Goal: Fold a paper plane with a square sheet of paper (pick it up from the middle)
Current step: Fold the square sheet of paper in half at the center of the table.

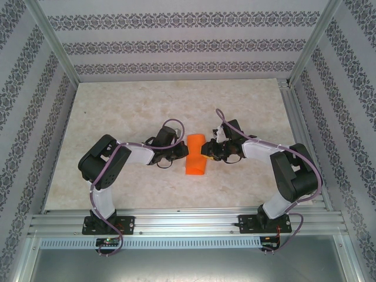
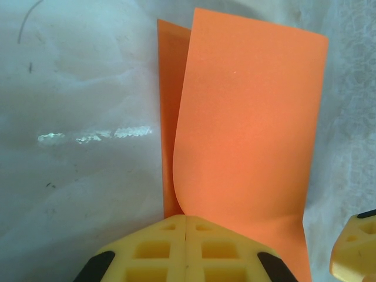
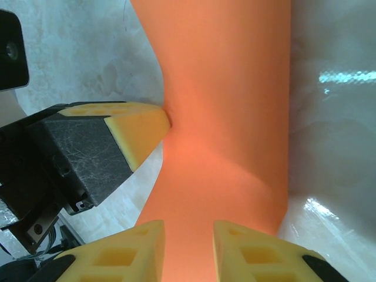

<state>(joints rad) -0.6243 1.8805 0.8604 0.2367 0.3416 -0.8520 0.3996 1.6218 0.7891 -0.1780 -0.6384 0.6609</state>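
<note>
**Top external view.** Locate the square sheet of paper (image 1: 196, 155) on the worktop (image 1: 117, 117) and take it as the reference for every position below. Note a pinched waist at mid-length and a near end that is curled and raised, not flat. Find the left claw (image 1: 178, 154) touching the sheet's left edge at the waist. Find the right claw (image 1: 207, 151) at the right edge, directly opposite.

**Left wrist view.** Check the left claw (image 2: 185, 218): yellow pads pressed together and clamped on the near edge of the sheet (image 2: 247, 117). Note one layer curving up and away from the pinch. Note also a narrow strip of the same sheet just left of that layer. Spot a yellow fingertip (image 2: 355, 249) of the right claw just right of the sheet's near corner.

**Right wrist view.** Check the right claw (image 3: 188, 238): pads apart, straddling the sheet (image 3: 229, 88) without squeezing it. See the left claw (image 3: 144, 130) biting the opposite edge and drawing the sheet in to its narrowest point.

**Progress, as a judgement.** Rate as early. Gripped at the middle and bowed, but not creased. No sharp centre fold, pointed nose or wing fold to be seen. Count every fold as outstanding, starting with a flattened, aligned centre crease.
</note>
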